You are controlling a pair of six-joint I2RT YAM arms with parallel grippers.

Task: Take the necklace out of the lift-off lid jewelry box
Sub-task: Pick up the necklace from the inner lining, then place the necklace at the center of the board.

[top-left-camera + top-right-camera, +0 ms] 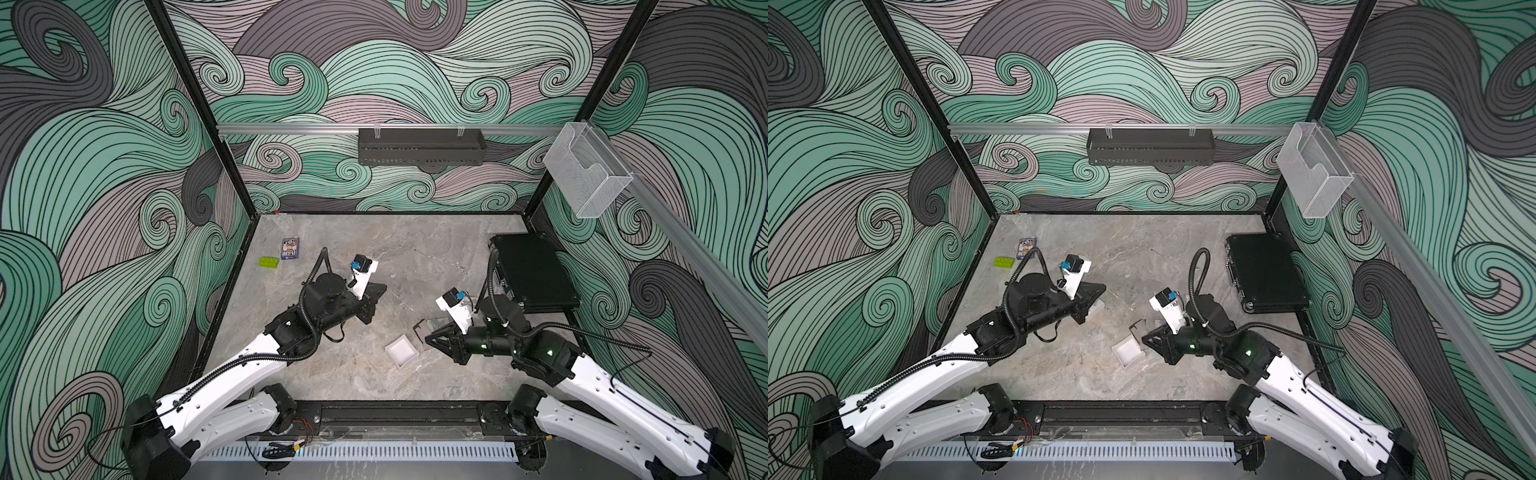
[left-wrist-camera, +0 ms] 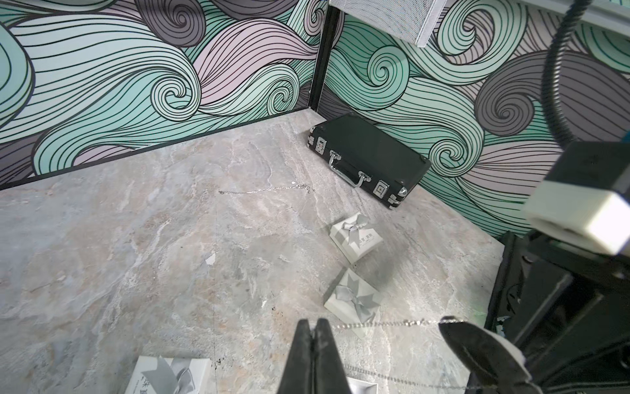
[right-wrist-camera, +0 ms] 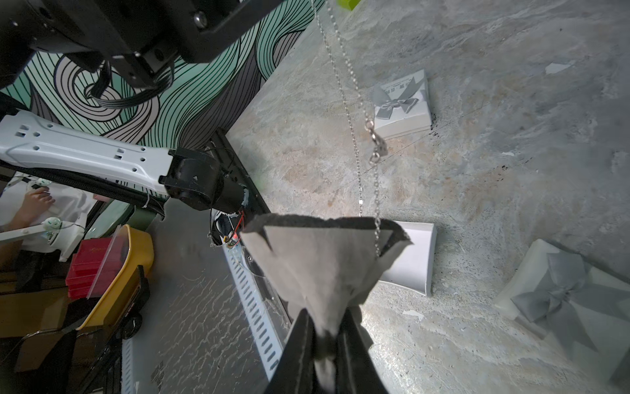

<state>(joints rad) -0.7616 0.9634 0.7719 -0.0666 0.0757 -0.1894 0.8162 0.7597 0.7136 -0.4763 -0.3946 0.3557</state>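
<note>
My left claw (image 2: 315,332) is pinching the necklace (image 3: 376,139) chain tight, and my right claw (image 3: 325,319) is squeezing the foam insert (image 3: 317,259) beside the open box base (image 3: 417,259). The chain is hanging taut between them, so I'm easing it gently out of the notch, minding the clasp
</note>
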